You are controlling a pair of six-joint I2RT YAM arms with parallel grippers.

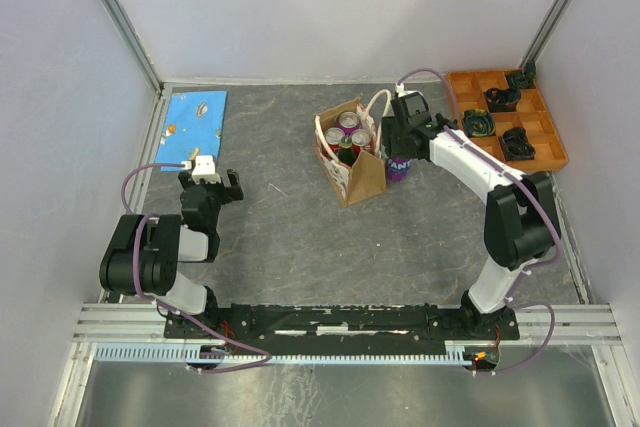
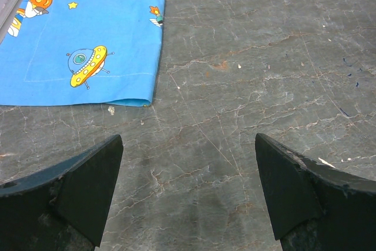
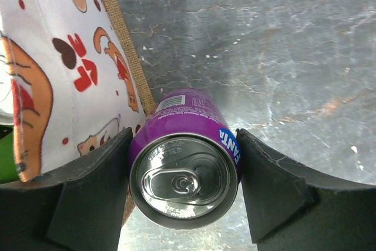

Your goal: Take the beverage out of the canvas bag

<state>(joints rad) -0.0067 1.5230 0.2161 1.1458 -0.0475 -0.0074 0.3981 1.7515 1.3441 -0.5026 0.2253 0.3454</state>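
The tan canvas bag (image 1: pixel 362 175) with white loop handles stands mid-table. Inside it show one purple and two red can tops (image 1: pixel 348 122) and a dark green bottle (image 1: pixel 345 155). My right gripper (image 1: pixel 398 145) is shut on a purple Fanta can (image 1: pixel 399 168), held upright just right of the bag and outside it. In the right wrist view the can (image 3: pixel 185 174) sits between both fingers, with the bag's printed side (image 3: pixel 64 69) to its left. I cannot tell whether the can touches the table. My left gripper (image 1: pixel 210 183) is open and empty over bare table (image 2: pixel 188 163), far left of the bag.
A blue space-print cloth (image 1: pixel 195 127) lies at the back left; it also shows in the left wrist view (image 2: pixel 88 33). An orange compartment tray (image 1: pixel 545 152) with black parts sits at the back right. Grey walls close the table at back and sides.
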